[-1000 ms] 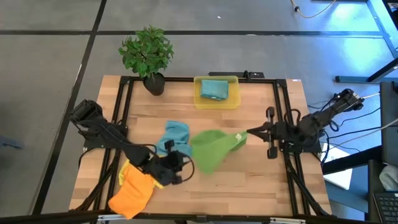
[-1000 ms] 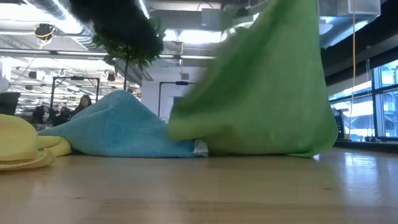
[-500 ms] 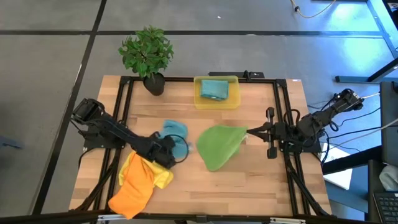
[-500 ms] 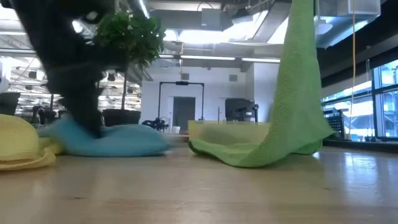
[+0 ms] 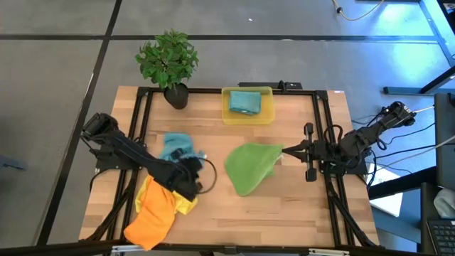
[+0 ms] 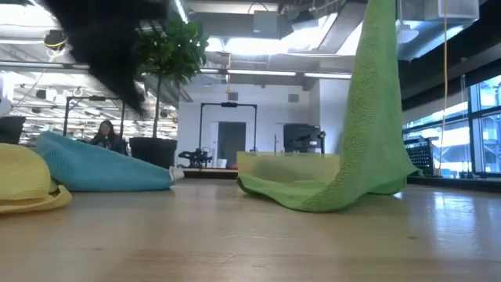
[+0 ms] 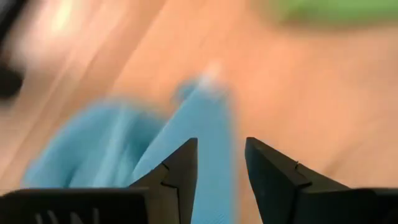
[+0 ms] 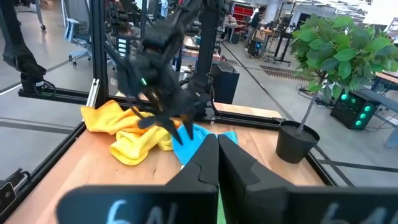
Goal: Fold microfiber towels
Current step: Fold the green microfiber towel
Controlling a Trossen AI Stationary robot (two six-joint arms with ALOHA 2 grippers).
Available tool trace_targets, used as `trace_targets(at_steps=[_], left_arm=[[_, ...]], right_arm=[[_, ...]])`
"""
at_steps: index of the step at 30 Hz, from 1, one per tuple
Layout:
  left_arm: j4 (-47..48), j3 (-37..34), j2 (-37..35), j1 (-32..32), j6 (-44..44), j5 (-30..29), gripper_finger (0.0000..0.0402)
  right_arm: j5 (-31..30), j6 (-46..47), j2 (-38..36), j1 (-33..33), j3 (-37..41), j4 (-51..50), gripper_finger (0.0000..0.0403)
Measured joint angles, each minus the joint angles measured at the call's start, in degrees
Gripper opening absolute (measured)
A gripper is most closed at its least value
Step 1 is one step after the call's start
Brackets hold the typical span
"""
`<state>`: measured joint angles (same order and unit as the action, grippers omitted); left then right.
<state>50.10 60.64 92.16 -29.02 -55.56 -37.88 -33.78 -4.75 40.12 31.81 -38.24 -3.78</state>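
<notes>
A blue towel (image 5: 174,147) lies bunched on the table left of centre. My left gripper (image 5: 193,171) stands at its near right side, tipped down, its fingers apart with nothing between them. My right gripper (image 5: 284,151) is raised right of centre, points level toward the table's left and is shut on a green towel (image 5: 250,166). A yellow towel (image 5: 183,205) and an orange towel (image 5: 153,217) lie heaped at the near left. My left gripper has nothing in the gap between its parted fingers, coming slanting down from above. The blue towel rests on the table (image 6: 102,168). My right gripper pinches the green towel by an upper corner (image 5: 277,151), reaching level from the table's right. The towel hangs slack below the fingers (image 6: 380,94), and its lower part lies spread on the table (image 6: 305,194).
A translucent yellow bin (image 5: 266,114) with a teal towel (image 5: 244,102) in it stands at the far edge, and a potted plant (image 5: 169,60) at the far left corner. Black frame rails (image 5: 142,121) run along the table's sides. Bare wood shows along the near edge (image 5: 284,213).
The green towel's left part, held up and spread a second ago, has dropped onto the table while its corner stays raised in my right gripper. My left gripper has gone toward the table's left and far side and tipped. The blue towel has slid toward the left edge.
</notes>
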Motion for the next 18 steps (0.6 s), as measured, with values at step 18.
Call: trace_targets(at_steps=[18], left_arm=[[-70.1,0.2,17.6,1.6,44.3,4.6,0.0137]], right_arm=[[-0.1,-1.1,1.4,-1.2,0.0,2.2,0.0]])
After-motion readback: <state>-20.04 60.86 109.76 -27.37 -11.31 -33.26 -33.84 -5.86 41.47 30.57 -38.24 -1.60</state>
